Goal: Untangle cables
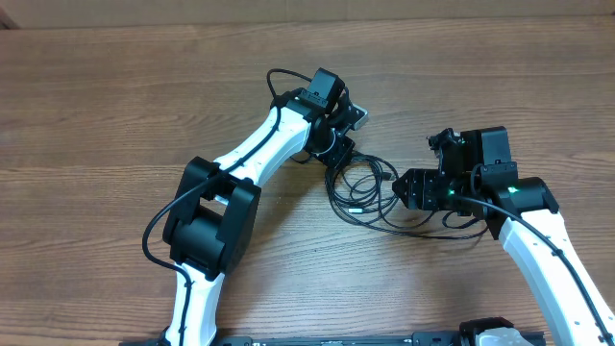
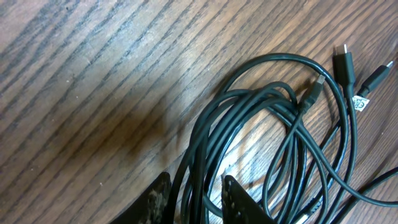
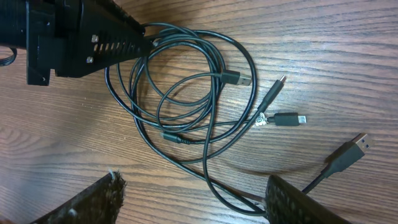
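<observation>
The cables (image 1: 363,187) are thin black cords lying in tangled loops on the wooden table between my two grippers. My left gripper (image 1: 338,157) is at the loops' upper left edge. In the left wrist view its fingers (image 2: 196,202) are partly open around several strands of the cables (image 2: 273,106). My right gripper (image 1: 408,188) is at the right edge of the tangle. In the right wrist view its fingers (image 3: 193,202) are wide open, and one cable loop (image 3: 186,93) runs down close to the right finger. Several plugs, one a silver-tipped plug (image 3: 239,79), lie loose.
The left gripper body (image 3: 81,37) shows in the right wrist view at the top left, over the loops. A larger plug (image 3: 354,146) lies right of the tangle. The wooden table (image 1: 115,115) surrounds the tangle. The arms' own thicker cables run along both arms.
</observation>
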`<state>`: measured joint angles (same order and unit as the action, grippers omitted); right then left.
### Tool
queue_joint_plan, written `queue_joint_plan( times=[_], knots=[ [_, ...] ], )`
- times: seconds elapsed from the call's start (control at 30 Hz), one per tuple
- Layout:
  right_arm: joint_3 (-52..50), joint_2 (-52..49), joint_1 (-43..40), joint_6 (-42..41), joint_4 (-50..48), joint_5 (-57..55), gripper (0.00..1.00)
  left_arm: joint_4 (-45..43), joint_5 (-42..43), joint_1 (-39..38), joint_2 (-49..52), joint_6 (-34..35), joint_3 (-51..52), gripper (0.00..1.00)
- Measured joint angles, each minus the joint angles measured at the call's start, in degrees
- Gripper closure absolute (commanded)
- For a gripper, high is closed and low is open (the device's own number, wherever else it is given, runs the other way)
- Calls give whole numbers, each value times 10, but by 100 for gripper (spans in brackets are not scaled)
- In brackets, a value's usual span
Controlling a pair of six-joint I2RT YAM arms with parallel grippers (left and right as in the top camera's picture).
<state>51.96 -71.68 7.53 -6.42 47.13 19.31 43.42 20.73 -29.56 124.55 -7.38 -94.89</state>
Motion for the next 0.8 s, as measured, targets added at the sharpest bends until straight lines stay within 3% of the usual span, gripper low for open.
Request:
queue_joint_plan(
  times=[0.17,0.43,0.8],
  knots=[
    [0,0,0,0,0,0,29,-5,0,0,4,2,0,75],
    [0,0,0,0,0,0,29,-6,0,-1,30,16,0,96],
    [0,0,0,0,0,0,29,-6,0,-3,30,17,0,94]
  ],
)
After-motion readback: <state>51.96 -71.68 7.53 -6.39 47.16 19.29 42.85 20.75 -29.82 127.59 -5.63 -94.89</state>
